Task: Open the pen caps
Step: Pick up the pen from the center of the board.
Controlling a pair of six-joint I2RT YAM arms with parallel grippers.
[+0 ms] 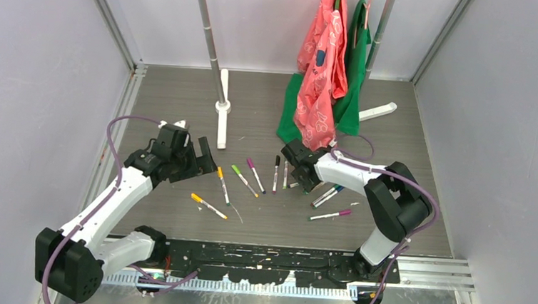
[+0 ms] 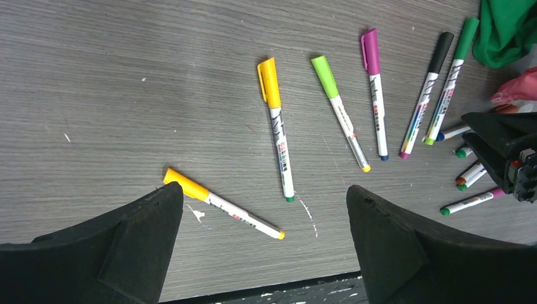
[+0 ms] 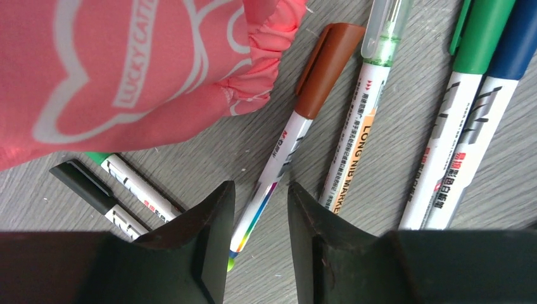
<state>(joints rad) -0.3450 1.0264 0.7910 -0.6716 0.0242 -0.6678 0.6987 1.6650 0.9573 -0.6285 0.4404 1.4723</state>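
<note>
Several capped pens lie fanned out on the grey table (image 1: pixel 185 89). In the left wrist view their pen caps are orange (image 2: pixel 185 184), yellow (image 2: pixel 269 82), light green (image 2: pixel 325 76), magenta (image 2: pixel 370 50), black (image 2: pixel 441 52) and green (image 2: pixel 468 38). My left gripper (image 2: pixel 263 190) hangs wide open above the orange-capped pen (image 1: pixel 209 206), touching nothing. My right gripper (image 3: pixel 259 187) is low over the right-hand cluster, half open. Its fingers straddle the white barrel of the brown-capped pen (image 3: pixel 278 158) without clamping it. The brown cap (image 3: pixel 329 66) is on. Beside it lie clear-capped (image 3: pixel 386 31), green (image 3: pixel 484 35) and blue (image 3: pixel 519 38) pens.
A pink garment (image 1: pixel 321 77) and a green one (image 1: pixel 354 72) hang from a rack at the back, the pink hem reaching the table just beyond my right gripper (image 1: pixel 299 170). A grey rack pole (image 1: pixel 209 40) with a white foot (image 1: pixel 223 116) stands behind my left gripper (image 1: pixel 201 163).
</note>
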